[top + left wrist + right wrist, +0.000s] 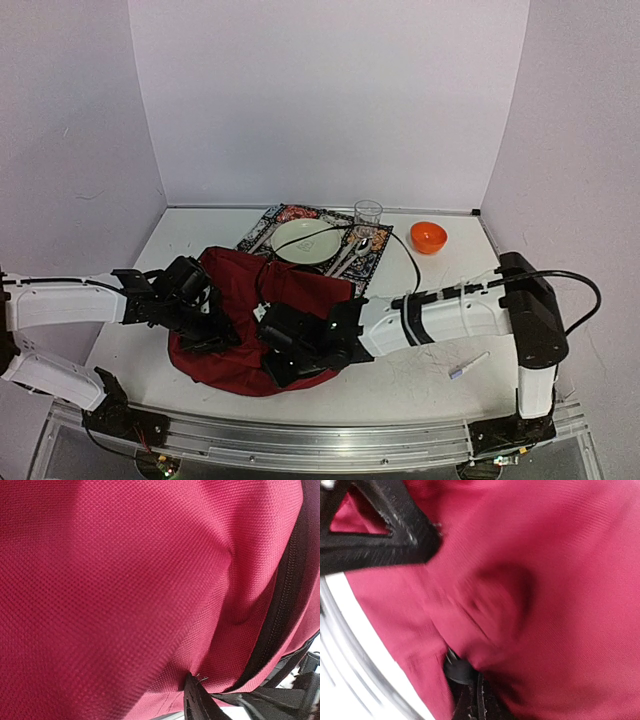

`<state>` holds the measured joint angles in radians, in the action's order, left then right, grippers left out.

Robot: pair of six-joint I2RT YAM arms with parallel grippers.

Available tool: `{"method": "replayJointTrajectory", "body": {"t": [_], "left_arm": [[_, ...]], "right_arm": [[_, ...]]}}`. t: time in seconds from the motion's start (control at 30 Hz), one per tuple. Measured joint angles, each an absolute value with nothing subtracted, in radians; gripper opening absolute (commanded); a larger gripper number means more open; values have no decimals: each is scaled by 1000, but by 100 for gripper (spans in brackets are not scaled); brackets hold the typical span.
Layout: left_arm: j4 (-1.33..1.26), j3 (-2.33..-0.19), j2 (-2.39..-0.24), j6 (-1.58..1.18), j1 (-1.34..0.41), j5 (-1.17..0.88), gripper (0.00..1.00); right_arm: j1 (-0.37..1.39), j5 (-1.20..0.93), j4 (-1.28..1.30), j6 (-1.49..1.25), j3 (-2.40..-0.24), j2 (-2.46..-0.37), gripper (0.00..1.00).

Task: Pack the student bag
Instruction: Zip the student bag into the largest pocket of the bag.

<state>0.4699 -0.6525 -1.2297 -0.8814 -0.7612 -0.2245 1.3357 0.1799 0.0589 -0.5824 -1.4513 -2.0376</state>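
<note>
As seen from above, the bag (245, 285) lay slumped on the table (420, 375) by the arms, with the left gripper (213, 335) at its left edge and the right gripper (276, 360) at its front. On the left wrist, red cloth and the zipper (280, 605) filled the frame — I couldn't tell the jaw state. On the right wrist, the jaws were apart against blurred cloth — whether they pinched it was unclear.

The student bag (240, 290) is lying on the table (190, 235), with the left gripper (205, 318) sitting on its nine o'clock side and the right gripper (285, 345) on its five o'clock side. At the bag's one o'clock a placemat (275, 215) is carrying a plate (305, 240), with cutlery (345, 258) at the plate's three o'clock and a glass (368, 213) at its one o'clock. A bowl (428, 237) is sitting at the placemat's three o'clock, and a marker (468, 366) is lying at the bag's four o'clock.
</note>
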Motion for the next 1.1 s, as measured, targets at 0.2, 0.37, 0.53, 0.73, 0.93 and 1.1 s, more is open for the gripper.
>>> {"method": "replayJointTrajectory", "body": {"t": [0.2, 0.37, 0.53, 0.73, 0.93, 1.1], "left_arm": [[470, -654, -1234, -866, -761, -224, 42], [471, -656, -1235, -864, -761, -225, 41], [472, -658, -1235, -864, -761, -224, 41], [472, -658, -1235, -864, -761, -225, 41], [472, -658, -1235, -863, -761, -225, 41], [473, -659, -1236, -862, -761, -225, 41]], "right_arm": [[1336, 167, 62, -578, -1417, -1974, 13], [1336, 125, 60, -557, -1455, -1990, 41], [1336, 117, 38, -566, -1522, -2026, 50], [1336, 123, 38, -590, -1531, -2039, 49], [1336, 130, 36, -603, -1573, -2096, 39], [1336, 150, 35, -606, -1589, -2129, 15]]}}
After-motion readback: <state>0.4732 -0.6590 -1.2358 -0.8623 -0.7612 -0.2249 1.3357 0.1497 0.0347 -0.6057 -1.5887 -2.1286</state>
